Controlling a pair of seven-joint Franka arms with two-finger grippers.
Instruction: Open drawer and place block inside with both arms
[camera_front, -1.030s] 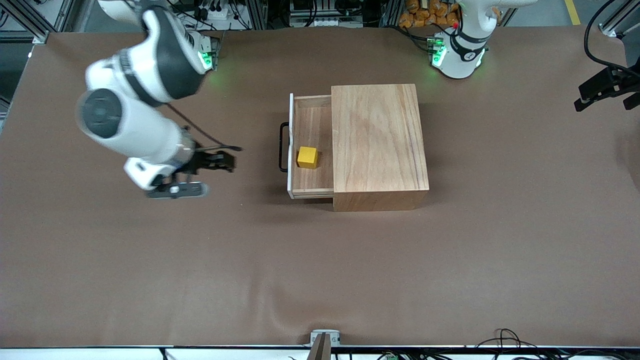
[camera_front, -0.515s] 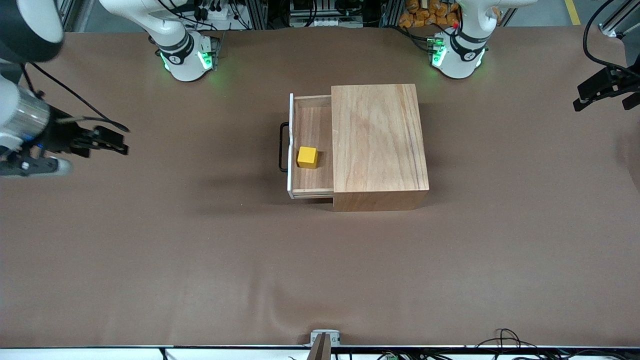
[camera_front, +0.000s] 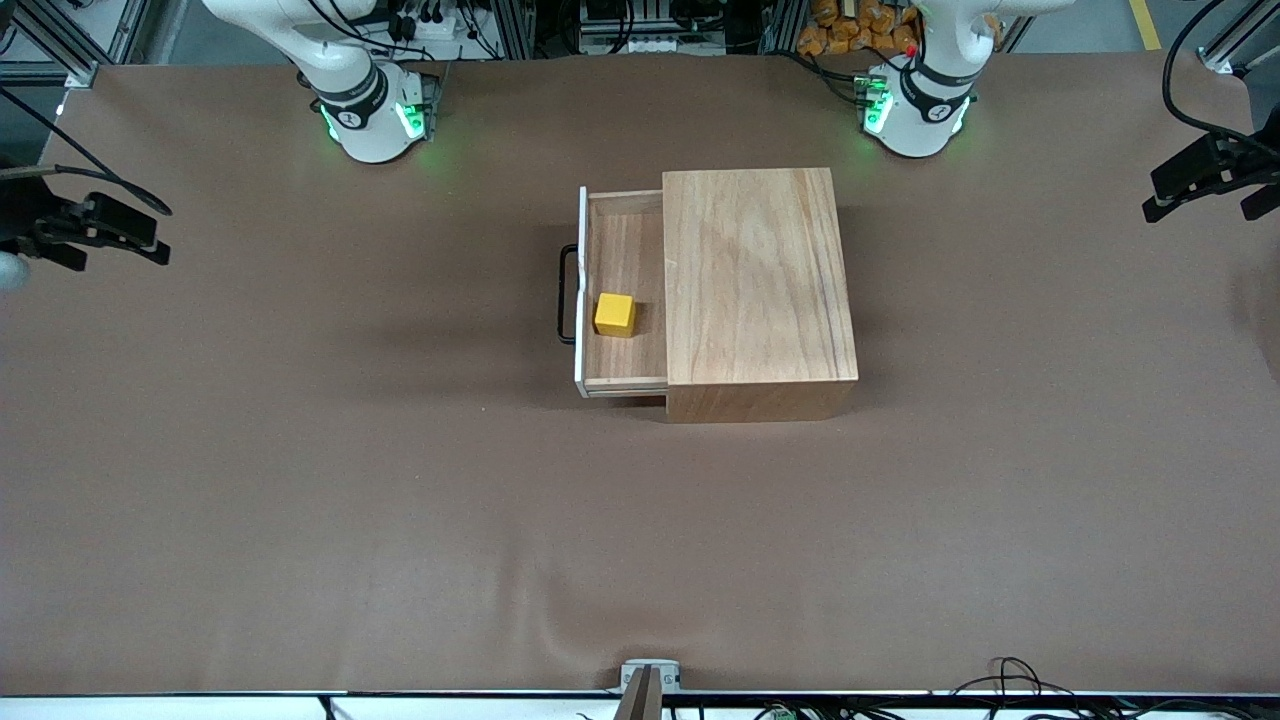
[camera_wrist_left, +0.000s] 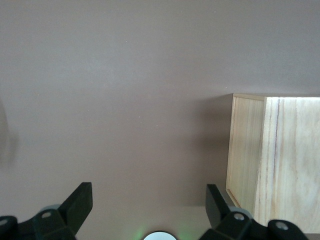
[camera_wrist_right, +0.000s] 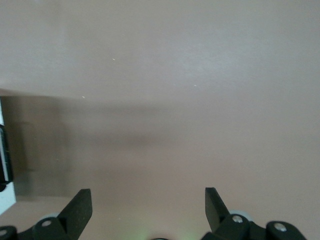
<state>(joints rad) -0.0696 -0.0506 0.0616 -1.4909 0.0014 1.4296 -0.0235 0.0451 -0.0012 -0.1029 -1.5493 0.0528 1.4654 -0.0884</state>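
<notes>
The yellow block (camera_front: 614, 314) sits in the pulled-out drawer (camera_front: 622, 375) of the wooden box (camera_front: 755, 290) at mid-surface (camera_front: 400, 520). The right gripper (camera_front: 115, 235) hangs over the right arm's end, fingers (camera_wrist_right: 75, 207) wide apart, empty. The left gripper (camera_front: 1195, 185) hangs over the left arm's end, fingers (camera_wrist_left: 77, 202) likewise spread and empty.

The right arm has withdrawn from in front of the drawer (camera_front: 622, 290) toward its own end of the table (camera_front: 400, 520). One second earlier its forearm and the right gripper (camera_front: 150, 235) hung over the table close to the drawer handle (camera_front: 566, 295). The gripper now sits at the table edge, well apart from the handle, fingers spread wide, holding nothing.
</notes>
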